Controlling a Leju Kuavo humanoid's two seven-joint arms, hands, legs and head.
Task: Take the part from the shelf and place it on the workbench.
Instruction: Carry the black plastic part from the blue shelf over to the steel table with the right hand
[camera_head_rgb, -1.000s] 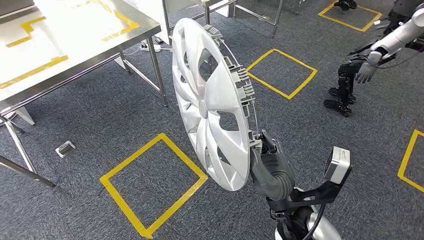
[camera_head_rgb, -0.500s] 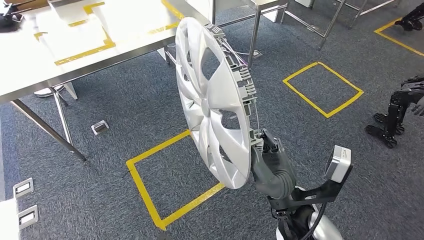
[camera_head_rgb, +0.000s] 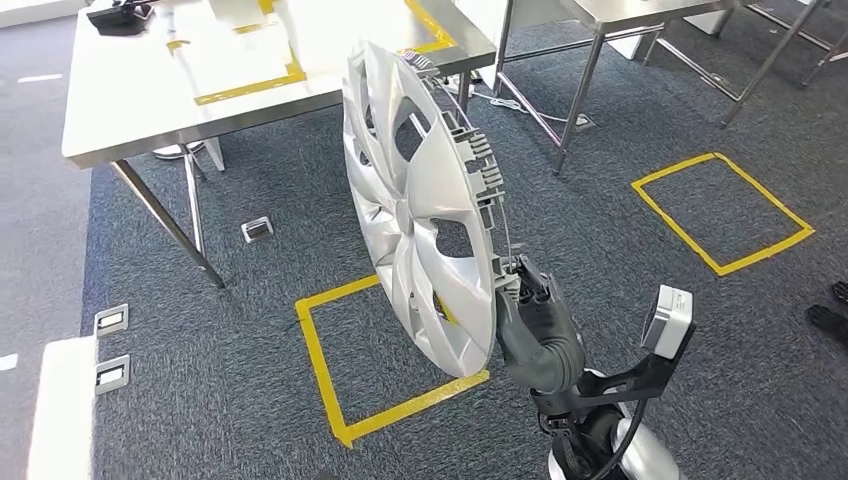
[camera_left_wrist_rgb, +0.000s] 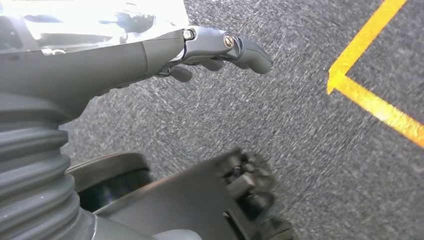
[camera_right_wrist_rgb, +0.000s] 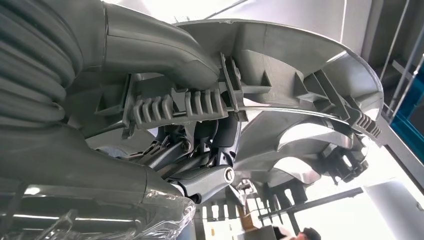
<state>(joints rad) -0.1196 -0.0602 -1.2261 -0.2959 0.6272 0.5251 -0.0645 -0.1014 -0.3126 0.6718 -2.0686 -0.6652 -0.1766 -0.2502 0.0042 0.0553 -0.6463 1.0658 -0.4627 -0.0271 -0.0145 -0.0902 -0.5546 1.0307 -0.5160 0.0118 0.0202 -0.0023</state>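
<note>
A large silver hubcap (camera_head_rgb: 420, 200) stands on edge in front of me, its spoked face turned left and its clipped back turned right. My right hand (camera_head_rgb: 535, 325) grips it at the lower rim. In the right wrist view the hubcap's ribbed back (camera_right_wrist_rgb: 300, 85) arches over the right hand (camera_right_wrist_rgb: 200, 150), whose fingers hold the rim clips. The steel workbench (camera_head_rgb: 130, 90) lies at the upper left, with yellow tape (camera_head_rgb: 250, 85) marked on its top. My left hand (camera_left_wrist_rgb: 220, 47) hangs over the carpet, fingers stretched out and holding nothing.
A second steel table (camera_head_rgb: 600, 10) stands at the upper right, its legs reaching the carpet. Yellow tape squares (camera_head_rgb: 320, 340) (camera_head_rgb: 720, 210) mark the grey floor. Floor sockets (camera_head_rgb: 257, 229) (camera_head_rgb: 110, 320) sit near the workbench legs. A dark object (camera_head_rgb: 120, 15) lies on the bench's far corner.
The whole picture has shifted: the camera has turned left, bringing the workbench further in and taking the other robot out. The hubcap stays in my right hand's grip.
</note>
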